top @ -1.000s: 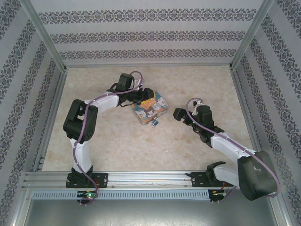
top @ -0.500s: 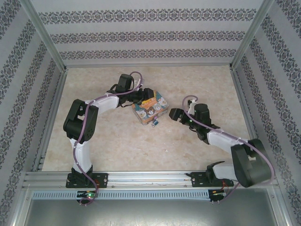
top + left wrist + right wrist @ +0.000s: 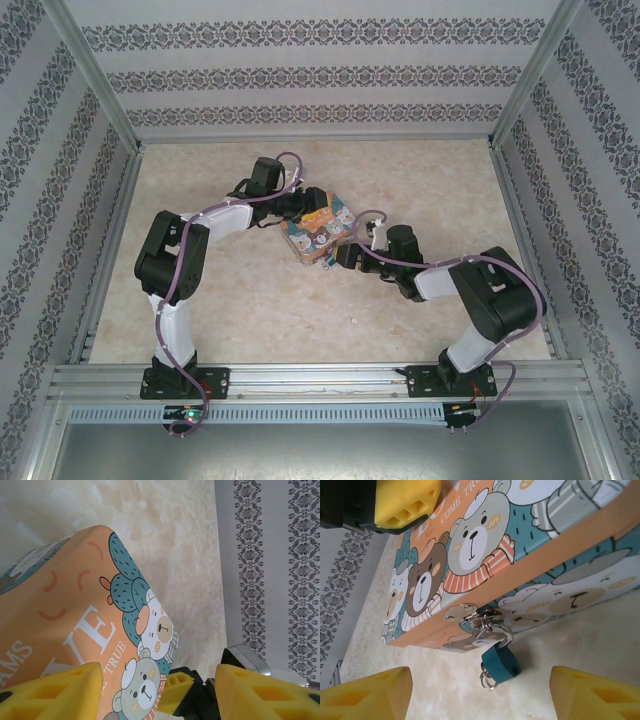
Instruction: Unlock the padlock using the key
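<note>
Padlock (image 3: 500,663) just before parted right hand (image 3: 480,695)

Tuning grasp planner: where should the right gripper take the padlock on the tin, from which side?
Probably the teal body of the padlock, from the front of the tin. It hangs below the hasp on its shackle, out from the tin's wall, and the open right gripper straddles it, ready to close on its sides.

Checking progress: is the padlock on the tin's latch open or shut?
Looks open: the padlock hangs from the latch of the tin by its open shackle loop.
</note>
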Available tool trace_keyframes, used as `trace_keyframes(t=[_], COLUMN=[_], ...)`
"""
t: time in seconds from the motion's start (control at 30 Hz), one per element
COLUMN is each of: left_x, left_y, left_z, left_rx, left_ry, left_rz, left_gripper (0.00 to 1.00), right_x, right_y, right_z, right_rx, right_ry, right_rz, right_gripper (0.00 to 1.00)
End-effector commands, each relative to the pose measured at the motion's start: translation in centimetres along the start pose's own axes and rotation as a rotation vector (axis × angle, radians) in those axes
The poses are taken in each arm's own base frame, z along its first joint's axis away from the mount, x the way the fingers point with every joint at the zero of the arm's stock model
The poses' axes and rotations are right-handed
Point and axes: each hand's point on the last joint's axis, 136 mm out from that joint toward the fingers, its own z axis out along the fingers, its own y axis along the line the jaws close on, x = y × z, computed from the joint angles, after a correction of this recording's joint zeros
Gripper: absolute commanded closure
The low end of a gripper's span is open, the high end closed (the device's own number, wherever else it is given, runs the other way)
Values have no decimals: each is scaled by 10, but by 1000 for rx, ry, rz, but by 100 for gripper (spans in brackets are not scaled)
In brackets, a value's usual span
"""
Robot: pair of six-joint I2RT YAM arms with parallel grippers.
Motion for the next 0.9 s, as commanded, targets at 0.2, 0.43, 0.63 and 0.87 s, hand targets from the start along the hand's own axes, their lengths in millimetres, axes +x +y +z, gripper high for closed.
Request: trace_keyframes(t=[0.2, 0.43, 0.63, 0.87], left_x=[19, 18, 18, 18], left_y=[22, 21, 22, 23], left_z=[9, 9, 10, 10], left_rx=[-38, -35, -39, -41], left_ry=[54, 52, 50, 51], left_rz=[-49, -51, -54, -58], left_gripper=[39, 40, 40, 40], right_x=[-8, -10, -8, -2], right_y=[16, 20, 22, 24], right_z=[16, 26, 31, 31], right_rx=[-131, -170, -203, -219], right_ry=[-27, -10, 5, 28], right_rz=[-41, -54, -51, -55], right_gripper=[29, 32, 38, 45])
